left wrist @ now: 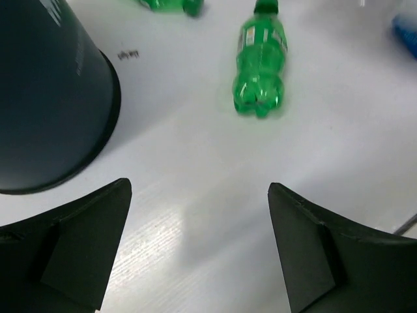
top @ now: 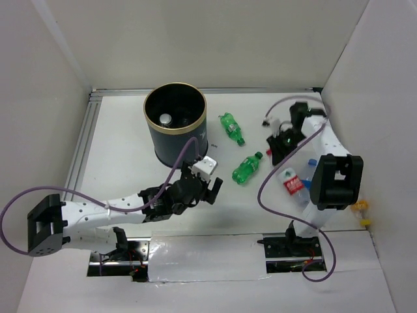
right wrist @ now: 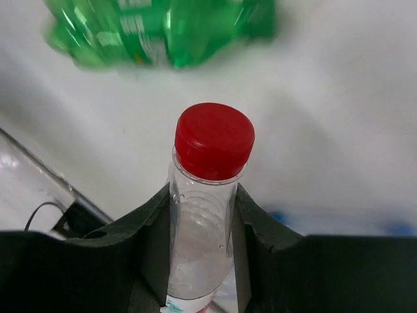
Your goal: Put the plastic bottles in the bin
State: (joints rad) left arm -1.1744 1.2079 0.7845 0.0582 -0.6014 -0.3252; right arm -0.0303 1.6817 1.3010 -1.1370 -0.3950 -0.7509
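Top external view shows the white worktop (top: 124, 176), with the bin (top: 174, 124) standing at its far side. Left claw (left wrist: 199, 195) is wide open and empty, just beside the bin. Right claw (right wrist: 201, 228) holds a clear bottle (right wrist: 214, 140) with red cap. Far green bottle (top: 230, 127) and near green bottle (top: 246, 168) lie between the arms.

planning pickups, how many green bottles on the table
2: far green bottle lies right of the bin; near green bottle lies further right and nearer. Others may hide inside the bin.

The white table (top: 124, 163) bears the bin (top: 171, 149), far green bottle (top: 230, 127) and near green bottle (top: 246, 169).
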